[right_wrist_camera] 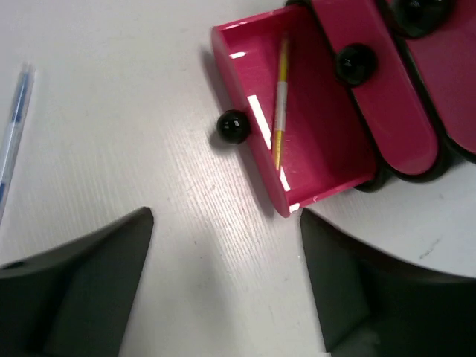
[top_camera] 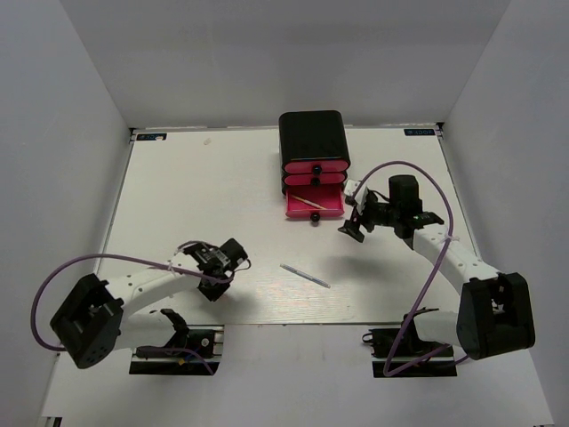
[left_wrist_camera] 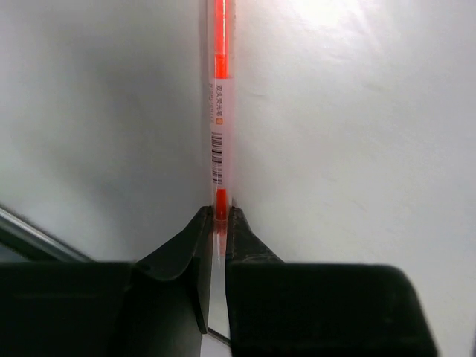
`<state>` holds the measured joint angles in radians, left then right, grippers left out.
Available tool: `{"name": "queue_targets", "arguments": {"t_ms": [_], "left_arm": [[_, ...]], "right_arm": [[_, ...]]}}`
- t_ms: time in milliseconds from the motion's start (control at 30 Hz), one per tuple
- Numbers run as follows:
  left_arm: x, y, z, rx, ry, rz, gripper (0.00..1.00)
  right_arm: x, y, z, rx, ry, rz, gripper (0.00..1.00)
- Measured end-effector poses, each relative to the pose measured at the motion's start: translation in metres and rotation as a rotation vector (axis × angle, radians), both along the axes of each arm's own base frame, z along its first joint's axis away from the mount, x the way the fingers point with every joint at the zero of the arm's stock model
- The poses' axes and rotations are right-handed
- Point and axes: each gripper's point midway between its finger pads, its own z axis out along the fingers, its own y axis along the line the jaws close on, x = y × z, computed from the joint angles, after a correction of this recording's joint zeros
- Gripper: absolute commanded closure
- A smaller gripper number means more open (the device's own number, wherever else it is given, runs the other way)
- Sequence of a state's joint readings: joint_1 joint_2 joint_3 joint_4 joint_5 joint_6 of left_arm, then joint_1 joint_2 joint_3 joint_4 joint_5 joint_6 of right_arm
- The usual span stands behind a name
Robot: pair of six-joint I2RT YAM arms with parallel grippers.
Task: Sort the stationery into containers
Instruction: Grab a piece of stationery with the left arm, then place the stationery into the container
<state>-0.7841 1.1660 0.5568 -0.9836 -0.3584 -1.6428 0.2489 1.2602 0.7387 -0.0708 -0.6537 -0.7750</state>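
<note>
On the left wrist view my left pincer point(left_wrist_camera: 218, 223) is pressed tight on an orange pen point(left_wrist_camera: 218, 111). Its clear barrel carries a white label with a barcode, the print too small for me to read. The top of this pen runs out of frame and its lower end is buried between the black fingers. From above I cannot pick it out under the arm at all. My right pincer point(right_wrist_camera: 227, 223) is spread wide and grips nothing, hovering just beside the open bottom drawer point(right_wrist_camera: 327, 141), a glossy pink tray with rounded ends and a round black knob point(right_wrist_camera: 233, 126). A thin yellow pen point(right_wrist_camera: 280, 104) lies lengthwise inside it. The two upper drawers point(top_camera: 313, 173) are shut, so I can't see what they hold. The box point(top_camera: 311, 133) is smooth black with rounded corners, and it is mostly cut off in the right wrist view. A slim blue pen point(top_camera: 305, 276) lies loose on the white, faintly grained bench point(top_camera: 196, 196) between the two arms, well apart from the box.
</note>
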Motion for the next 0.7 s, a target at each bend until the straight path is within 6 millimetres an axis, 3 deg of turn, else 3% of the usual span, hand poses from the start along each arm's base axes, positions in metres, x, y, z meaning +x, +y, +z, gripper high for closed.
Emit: {"name": "queue_targets", "arguments": {"t_ms": [100, 267, 367, 467, 600, 700], "left_arm": [[0.024, -0.028, 0.014, -0.007, -0.020, -0.158, 1.00], [0.103, -0.106, 0.072, -0.066, -0.215, -0.496, 1.00], [0.135, -0.142, 0.101, -0.066, -0.344, -0.719, 1.00], [0.153, -0.171, 0.117, -0.057, -0.445, -0.955, 1.00], [0.161, -0.206, 0.128, -0.058, -0.562, -1.319, 1.00], [0.167, -0.231, 0.138, -0.042, -0.643, -1.545, 1.00]], "right_arm": [[-0.012, 0.003, -0.004, 0.007, 0.036, 0.043, 0.10], [-0.025, 0.007, -0.007, 0.029, 0.092, 0.079, 0.10], [-0.026, 0.007, -0.006, 0.031, 0.099, 0.075, 0.10], [-0.026, 0.004, -0.006, 0.030, 0.108, 0.052, 0.10], [-0.023, -0.003, 0.000, 0.034, 0.097, 0.009, 0.10], [-0.021, -0.008, 0.003, 0.043, 0.106, -0.023, 0.20]]}}
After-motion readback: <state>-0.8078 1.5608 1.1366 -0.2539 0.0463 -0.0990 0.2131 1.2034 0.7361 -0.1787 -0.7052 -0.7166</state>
